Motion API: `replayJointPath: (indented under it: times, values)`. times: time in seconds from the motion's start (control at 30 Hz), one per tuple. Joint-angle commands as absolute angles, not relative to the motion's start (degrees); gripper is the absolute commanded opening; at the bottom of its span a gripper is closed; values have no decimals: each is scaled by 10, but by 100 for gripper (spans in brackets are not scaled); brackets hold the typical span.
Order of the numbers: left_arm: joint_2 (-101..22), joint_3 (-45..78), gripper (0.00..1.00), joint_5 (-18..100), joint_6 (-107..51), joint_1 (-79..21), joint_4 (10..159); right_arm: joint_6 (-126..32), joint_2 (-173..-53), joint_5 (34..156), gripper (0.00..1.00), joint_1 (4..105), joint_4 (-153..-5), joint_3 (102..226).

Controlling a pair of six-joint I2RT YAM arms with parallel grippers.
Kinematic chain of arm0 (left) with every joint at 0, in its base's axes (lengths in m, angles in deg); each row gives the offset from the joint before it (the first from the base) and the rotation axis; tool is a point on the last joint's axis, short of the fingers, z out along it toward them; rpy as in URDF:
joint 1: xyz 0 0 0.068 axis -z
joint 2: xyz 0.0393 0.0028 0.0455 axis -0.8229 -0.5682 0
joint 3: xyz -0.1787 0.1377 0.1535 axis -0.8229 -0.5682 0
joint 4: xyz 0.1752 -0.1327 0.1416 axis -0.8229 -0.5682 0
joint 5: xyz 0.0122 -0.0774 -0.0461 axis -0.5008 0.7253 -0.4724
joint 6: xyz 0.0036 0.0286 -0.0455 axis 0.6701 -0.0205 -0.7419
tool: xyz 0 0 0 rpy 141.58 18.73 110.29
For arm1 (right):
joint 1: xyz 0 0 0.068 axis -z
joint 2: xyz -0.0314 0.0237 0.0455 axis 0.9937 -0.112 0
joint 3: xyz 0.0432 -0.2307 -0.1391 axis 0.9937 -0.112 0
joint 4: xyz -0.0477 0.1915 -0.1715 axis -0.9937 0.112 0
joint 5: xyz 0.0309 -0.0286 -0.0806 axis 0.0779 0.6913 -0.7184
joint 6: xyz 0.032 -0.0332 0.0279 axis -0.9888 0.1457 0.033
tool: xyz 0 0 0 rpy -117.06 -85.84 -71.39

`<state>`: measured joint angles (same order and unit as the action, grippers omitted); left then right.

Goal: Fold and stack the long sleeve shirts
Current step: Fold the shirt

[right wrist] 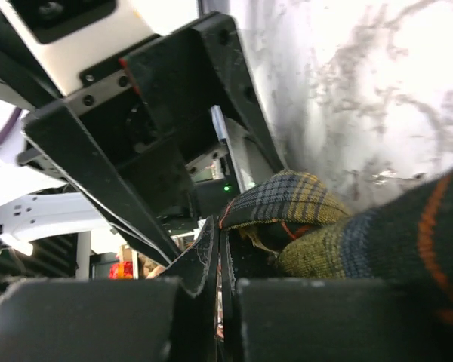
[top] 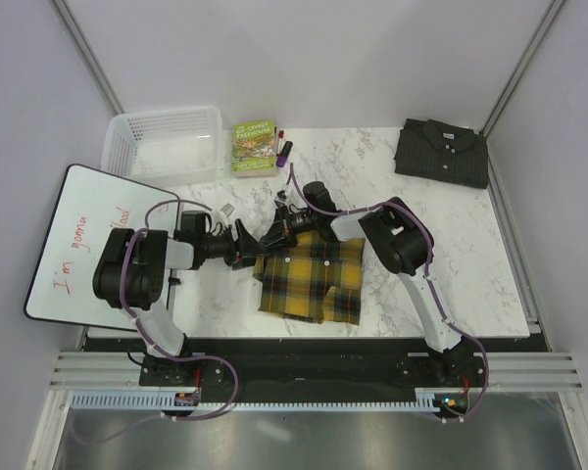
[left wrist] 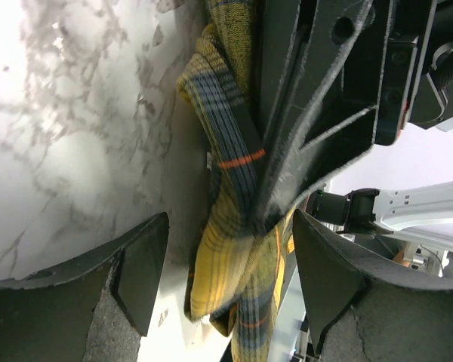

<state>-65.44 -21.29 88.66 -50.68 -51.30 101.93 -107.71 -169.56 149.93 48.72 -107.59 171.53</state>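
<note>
1. We count two shirts on the table (top: 470,264): one yellow-and-black plaid shirt (top: 309,284) and one dark grey shirt (top: 441,154).
2. The grey shirt lies folded flat at the far right corner of the table, collar showing. It is well apart from both arms.
3. The plaid shirt lies partly folded near the front middle of the table, between the two arms. Its far left corner is bunched and drawn up off the marble.
4. Both hands meet at that raised corner, one from each side.
5. The right hand (top: 271,238) is clenched. Its two fingers are pressed together on the bunched edge of the plaid shirt, and the left wrist view shows the cloth gathered at those pinched tips.
6. The left hand (top: 248,250) is released. Its two fingers (left wrist: 140,264) stand wide apart with the hanging plaid cloth between them, and as far as we can see neither finger touches it.
7. We see one white basket (top: 113,147) at the far left corner and one green book (top: 254,147) just to its right.
8. Some pens (top: 284,149) lie beside the book, too small for us to count.
9. One whiteboard (top: 69,235) with red writing sits at the table's left edge, beside the left arm.
</note>
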Motion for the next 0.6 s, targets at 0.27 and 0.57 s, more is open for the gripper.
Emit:
replayJointPath:
  times: [0.27,0.57]
  values:
    - [-717,-227,73,843,-570,-460,1109,-1150,-1671,1521,0,492,-1189,1701]
    - [-734,-224,62,851,-609,-432,1144,-1155,-1671,1516,0,501,-1194,1695]
